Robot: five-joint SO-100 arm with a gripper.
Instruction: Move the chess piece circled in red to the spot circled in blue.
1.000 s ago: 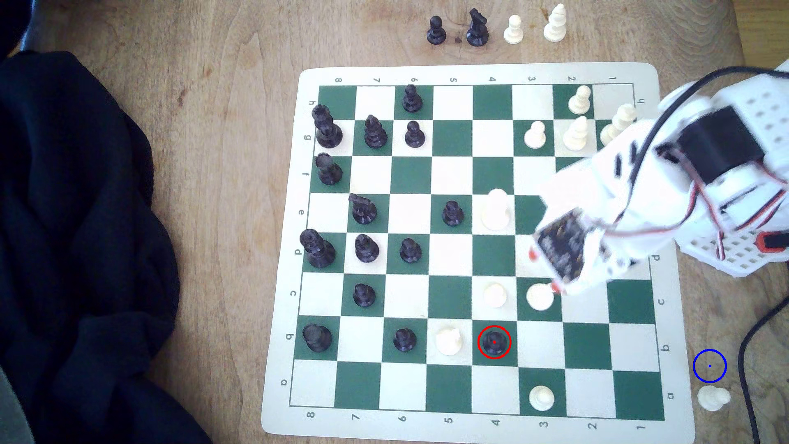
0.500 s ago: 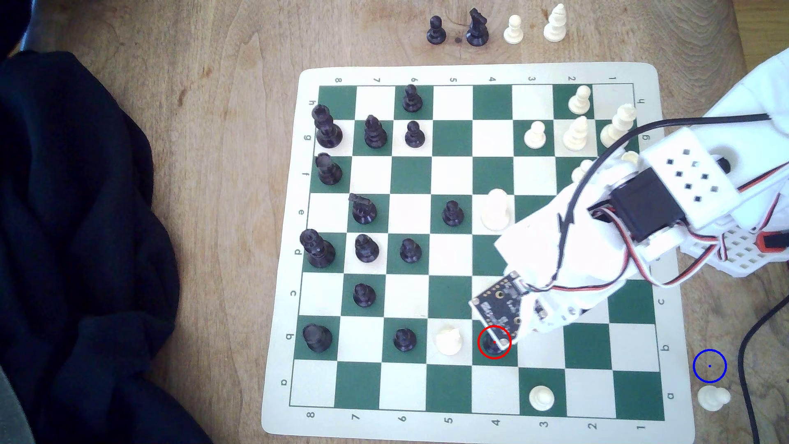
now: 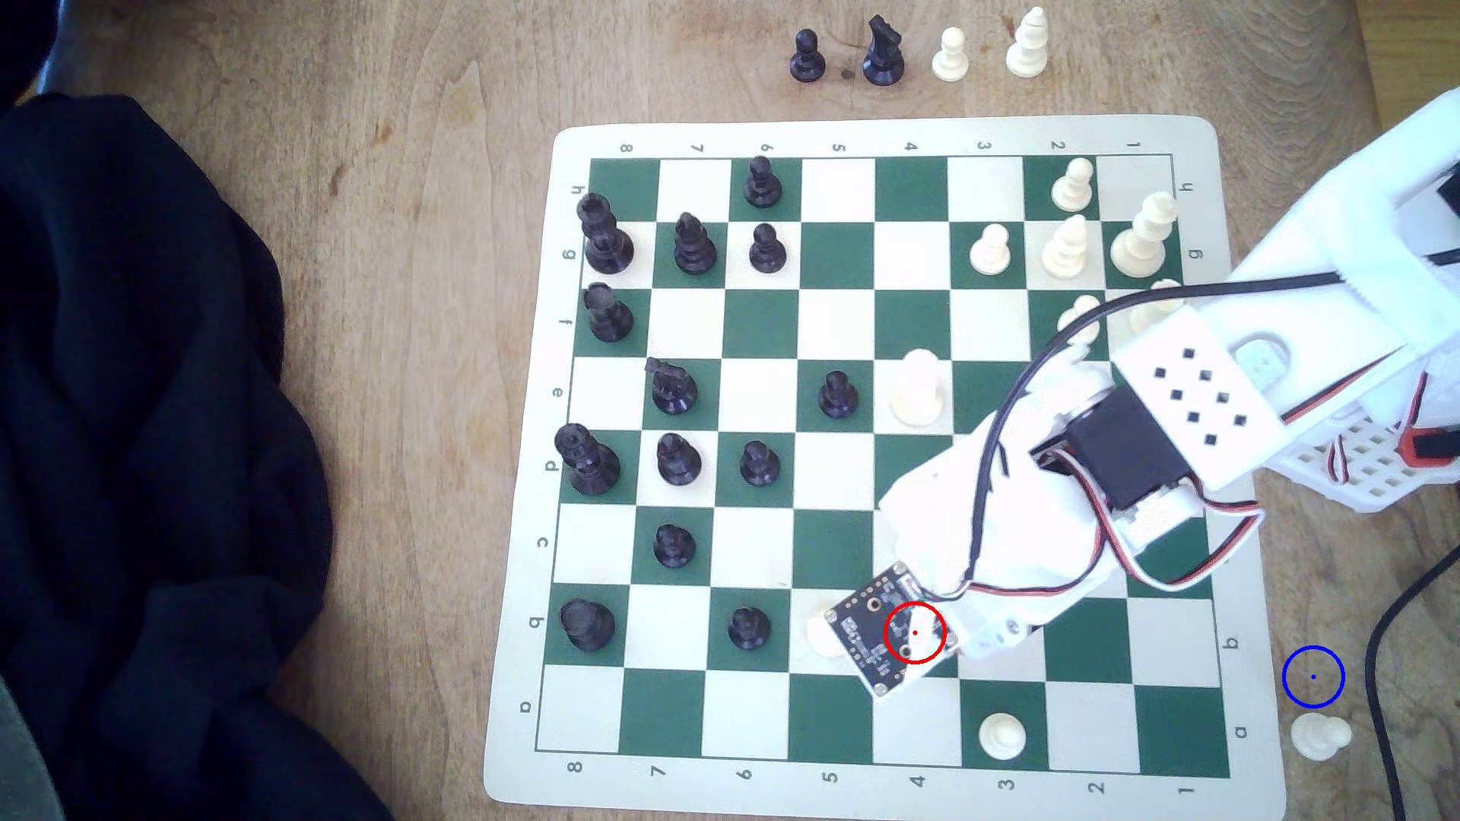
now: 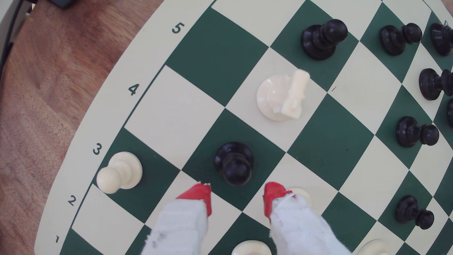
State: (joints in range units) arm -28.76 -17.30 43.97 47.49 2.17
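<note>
I see my gripper [image 4: 237,193] over b4, jaws part open, red fingertips [image 4: 199,193] flanking the black pawn [image 4: 234,163] without touching; blue-ringed spot [image 3: 1313,676] well apart.

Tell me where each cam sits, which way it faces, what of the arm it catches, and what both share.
Exterior view: overhead, off the arm, looking down at the chessboard on the wooden table; the white arm enters from the exterior view's right.
Wrist view: on the wrist, looking down past the open gripper with its red-tipped fingers at the black pawn just ahead.
Shared: the same board corner, with the white knight and the white pawn on the square by the printed 3.
</note>
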